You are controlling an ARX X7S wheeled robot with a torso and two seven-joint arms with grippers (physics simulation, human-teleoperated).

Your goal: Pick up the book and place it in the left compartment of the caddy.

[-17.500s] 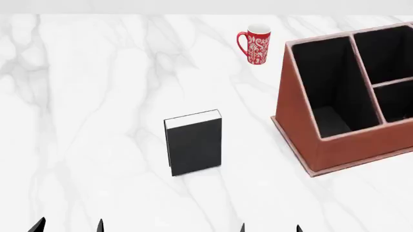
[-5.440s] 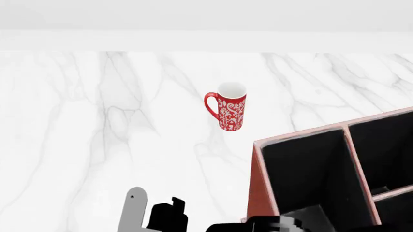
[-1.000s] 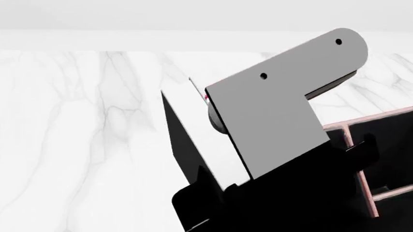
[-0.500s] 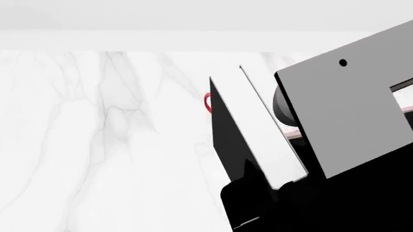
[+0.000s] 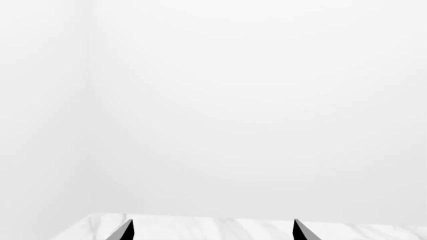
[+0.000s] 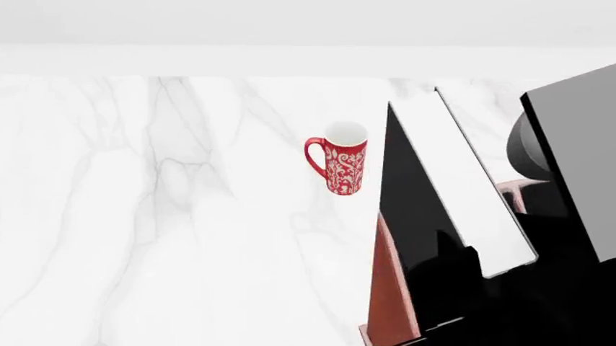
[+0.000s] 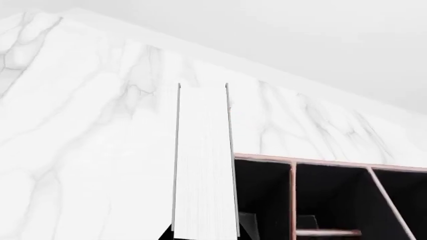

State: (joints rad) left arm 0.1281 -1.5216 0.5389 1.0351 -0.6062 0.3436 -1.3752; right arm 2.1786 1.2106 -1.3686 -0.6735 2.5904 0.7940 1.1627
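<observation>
My right gripper (image 6: 477, 270) is shut on the black hardcover book (image 6: 412, 209), which it holds tilted in the air with the white page edges (image 6: 469, 191) facing up. The book hangs above the reddish-brown caddy (image 6: 389, 292), over its left outer wall, and hides most of the left compartment in the head view. In the right wrist view the book's page edges (image 7: 203, 165) run straight out from the gripper (image 7: 205, 235), beside the caddy rim (image 7: 293, 161) and the black-lined left compartment (image 7: 263, 192). My left gripper (image 5: 211, 232) is open and empty.
A red patterned mug (image 6: 339, 164) stands on the white marble table (image 6: 144, 216), left of the book and behind the caddy. My grey right arm (image 6: 578, 166) fills the head view's right edge. A white wall lies beyond the table.
My right arm has carried the book to the right, from in front of the mug to above the caddy's left side. The mug shows again.
</observation>
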